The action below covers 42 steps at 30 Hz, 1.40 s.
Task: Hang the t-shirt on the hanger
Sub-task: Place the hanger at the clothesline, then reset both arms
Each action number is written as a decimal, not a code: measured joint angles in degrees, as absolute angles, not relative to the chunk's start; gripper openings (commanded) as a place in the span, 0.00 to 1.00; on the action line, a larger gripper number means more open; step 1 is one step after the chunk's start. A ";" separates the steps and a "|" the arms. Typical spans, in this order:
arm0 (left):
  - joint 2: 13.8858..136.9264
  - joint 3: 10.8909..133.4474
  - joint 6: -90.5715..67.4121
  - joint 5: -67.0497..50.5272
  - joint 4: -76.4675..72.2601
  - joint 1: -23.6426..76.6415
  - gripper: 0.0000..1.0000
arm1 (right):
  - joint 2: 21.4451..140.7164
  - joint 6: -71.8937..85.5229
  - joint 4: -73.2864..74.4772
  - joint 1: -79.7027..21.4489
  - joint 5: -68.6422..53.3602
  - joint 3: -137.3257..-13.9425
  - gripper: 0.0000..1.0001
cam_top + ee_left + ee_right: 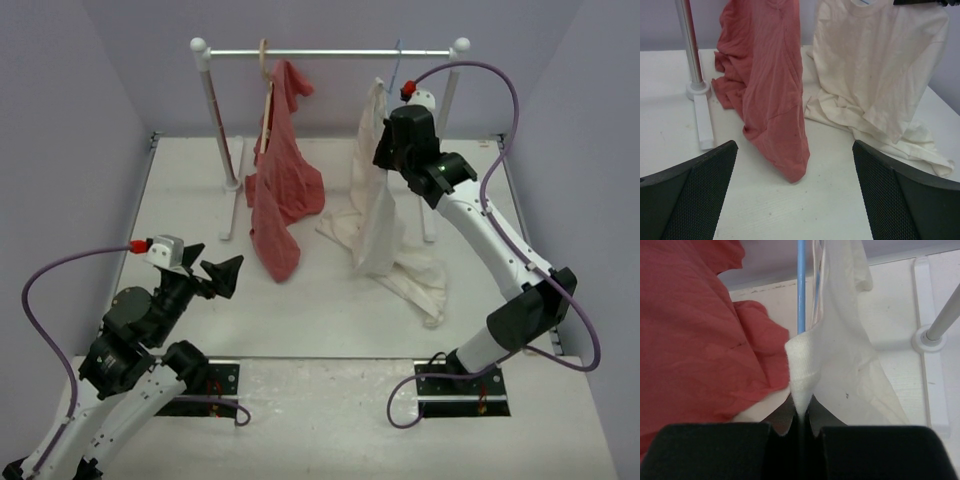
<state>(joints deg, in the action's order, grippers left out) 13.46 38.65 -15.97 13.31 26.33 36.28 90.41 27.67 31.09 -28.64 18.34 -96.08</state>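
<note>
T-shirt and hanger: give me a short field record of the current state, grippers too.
t-shirt: hanging up at the rail, lower part pooled on the table
hanger: blue wire just behind the pinched fold, mostly hidden
right gripper: shut on a fold of the t-shirt
left gripper: open, empty, low near its base
red garment: hanging left of the t-shirt
</note>
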 measured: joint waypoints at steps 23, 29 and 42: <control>13.47 37.60 -15.97 12.53 26.15 36.29 1.00 | 76.48 26.21 25.90 -29.58 17.47 -80.68 0.99; 13.76 37.60 -16.01 13.02 26.16 36.29 1.00 | 61.68 25.20 26.41 -28.95 18.79 -70.87 0.99; 26.02 41.01 -28.81 43.87 38.50 34.99 1.00 | 28.22 21.82 42.26 -28.34 23.34 -62.89 0.99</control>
